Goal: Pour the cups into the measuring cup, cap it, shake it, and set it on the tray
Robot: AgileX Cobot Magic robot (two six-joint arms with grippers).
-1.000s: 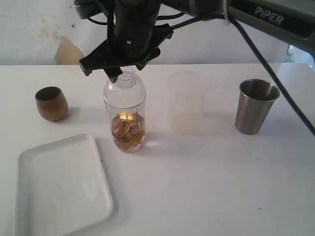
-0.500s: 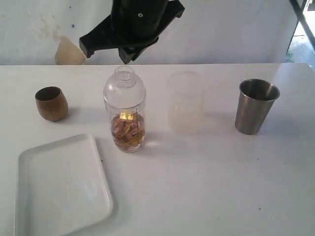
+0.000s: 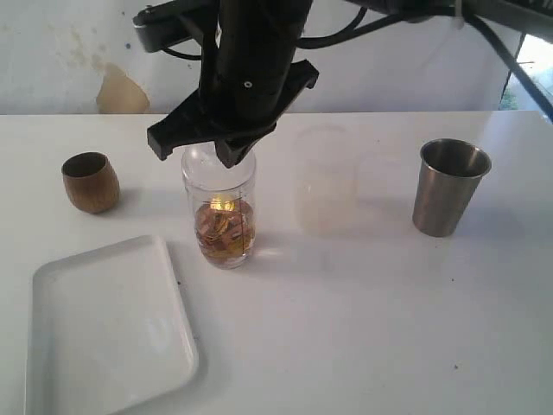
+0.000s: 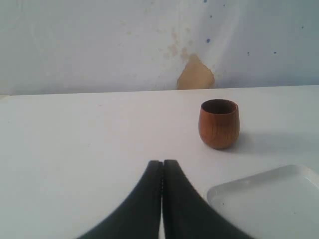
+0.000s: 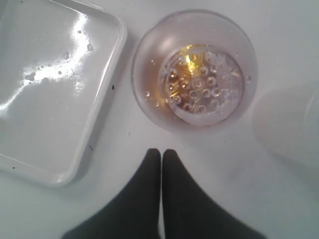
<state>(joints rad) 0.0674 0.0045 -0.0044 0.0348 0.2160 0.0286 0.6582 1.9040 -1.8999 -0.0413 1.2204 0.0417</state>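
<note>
The measuring cup (image 3: 223,220) stands mid-table with amber pieces in its bottom, the clear cap (image 3: 195,162) on top. My right gripper (image 3: 232,156) hangs shut and empty just over the cap, hiding its neck. The right wrist view looks straight down through the cap (image 5: 149,55) into the measuring cup (image 5: 194,69), and the right gripper (image 5: 161,152) shows just off its rim. The wooden cup (image 3: 90,181) stands left, the frosted cup (image 3: 326,181) right, the steel tumbler (image 3: 449,187) far right. The tray (image 3: 104,328) lies front left. My left gripper (image 4: 163,163) is shut on nothing, short of the wooden cup (image 4: 219,123).
The right arm and its cables stretch from the upper right across the back of the table. A stained wall runs behind the table. The tray's corner (image 4: 269,199) lies close to the left gripper, and the tray's rim (image 5: 107,94) lies near the measuring cup.
My right gripper has shut from part open. It rose above the cap, then came back down over its neck. The cups, measuring cup and tray have not moved.
</note>
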